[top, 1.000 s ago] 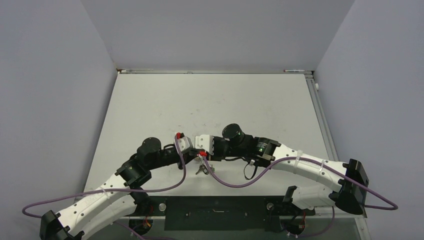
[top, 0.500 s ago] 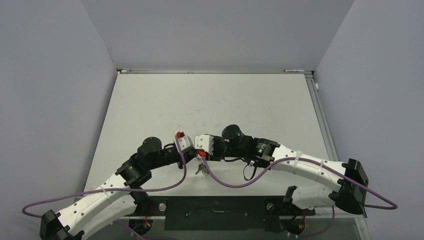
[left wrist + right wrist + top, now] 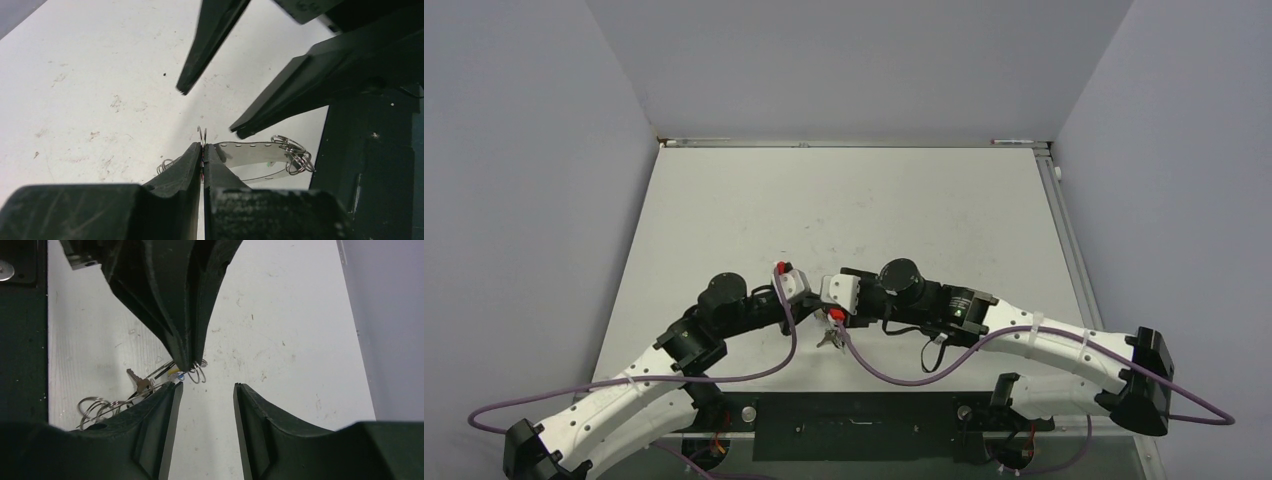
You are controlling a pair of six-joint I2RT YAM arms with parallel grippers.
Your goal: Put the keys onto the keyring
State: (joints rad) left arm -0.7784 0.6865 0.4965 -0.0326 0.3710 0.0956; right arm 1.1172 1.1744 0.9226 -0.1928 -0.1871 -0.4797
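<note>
Seen from the left wrist, the left gripper (image 3: 203,150) is squeezed tight. It pinches the thin wire of the keyring (image 3: 201,133) right at its tips. Only a tiny bit of wire pokes out above the fingers. The right gripper (image 3: 209,112) is just past it, with its jaws apart and nothing in them. A clump of small rings (image 3: 294,152) and a flat silver piece lie off to the right. I think the wire could slip out, because the hold is so small and so near the tips.

Seen from the right wrist, the right gripper has a wide gap with only bare table (image 3: 280,315) showing through it. The pinched wire loop is just beyond its tips. The keys (image 3: 142,383) are bunched to one side, with a bit of yellow and a bit of blue near the loop. If the right gripper closes from here, it might miss the thin wire. It might also nip the left fingers (image 3: 186,342) instead. A bump could twist the loop or knock it loose.

From the top view, the two grippers are nose to nose near the front of the table. The keys are right below them. I cannot tell if the keys hang or rest on the table. If they hang, their weight may tug the wire free.
</note>
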